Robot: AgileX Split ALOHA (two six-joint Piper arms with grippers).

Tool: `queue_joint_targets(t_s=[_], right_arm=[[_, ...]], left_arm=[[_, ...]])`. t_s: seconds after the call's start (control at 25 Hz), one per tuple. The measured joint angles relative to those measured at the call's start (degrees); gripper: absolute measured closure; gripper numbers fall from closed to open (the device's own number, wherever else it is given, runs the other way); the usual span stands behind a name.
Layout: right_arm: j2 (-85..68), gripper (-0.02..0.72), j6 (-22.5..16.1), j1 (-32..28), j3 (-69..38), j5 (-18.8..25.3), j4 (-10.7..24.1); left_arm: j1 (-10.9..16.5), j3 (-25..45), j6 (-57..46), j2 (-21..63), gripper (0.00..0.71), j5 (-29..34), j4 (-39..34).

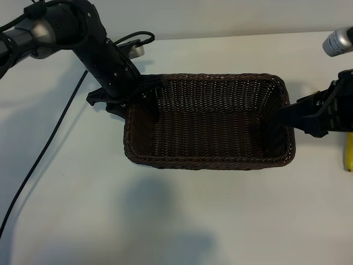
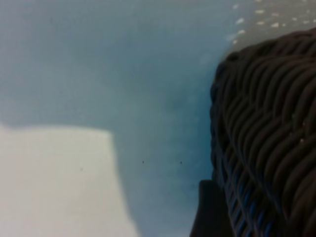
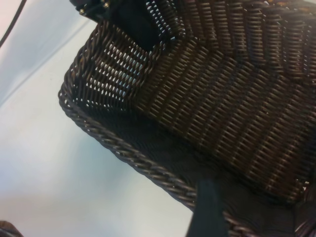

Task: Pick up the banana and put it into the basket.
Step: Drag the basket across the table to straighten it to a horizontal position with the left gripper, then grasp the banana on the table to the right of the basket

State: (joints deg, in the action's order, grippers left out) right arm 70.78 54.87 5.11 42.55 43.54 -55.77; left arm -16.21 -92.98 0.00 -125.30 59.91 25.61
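The dark brown wicker basket (image 1: pixel 209 162) stands in the middle of the white table and holds nothing. Only a yellow strip of the banana (image 1: pixel 348 153) shows at the far right edge, on the table outside the basket and just below my right gripper. My left gripper (image 1: pixel 129 94) is at the basket's left end, open, one finger over the rim and the other outside. In the left wrist view one finger (image 2: pixel 210 212) stands beside the woven wall (image 2: pixel 266 138). My right gripper (image 1: pixel 295 116) is open at the right end, with a finger (image 3: pixel 210 207) over the braided rim (image 3: pixel 148 165).
A black cable (image 1: pixel 44 149) runs down the table's left side. The right arm's silver tube (image 1: pixel 339 41) shows at the top right. Bare white table lies in front of the basket.
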Motion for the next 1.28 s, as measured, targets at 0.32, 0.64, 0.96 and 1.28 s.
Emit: queue_joint_targets(t_s=[0.32, 0.64, 0.96, 1.28], right_arm=[[0.00, 0.167, 0.00, 0.00, 0.00, 0.00, 0.00], [0.00, 0.167, 0.00, 0.00, 0.00, 0.00, 0.00], [0.00, 0.167, -0.25, 0.00, 0.00, 0.00, 0.00], [0.00, 0.167, -1.14, 0.00, 0.00, 0.00, 0.00]], left_arm=[[0.00, -0.07, -1.58, 5.57, 0.170, 3.74, -3.64], [0.00, -0.07, -3.75, 11.96, 0.170, 6.65, -10.98], [0.91, -0.45, -7.28, 17.71, 0.170, 7.37, -30.50], [8.87, -0.49, -7.43, 20.08, 0.170, 7.37, -37.40]])
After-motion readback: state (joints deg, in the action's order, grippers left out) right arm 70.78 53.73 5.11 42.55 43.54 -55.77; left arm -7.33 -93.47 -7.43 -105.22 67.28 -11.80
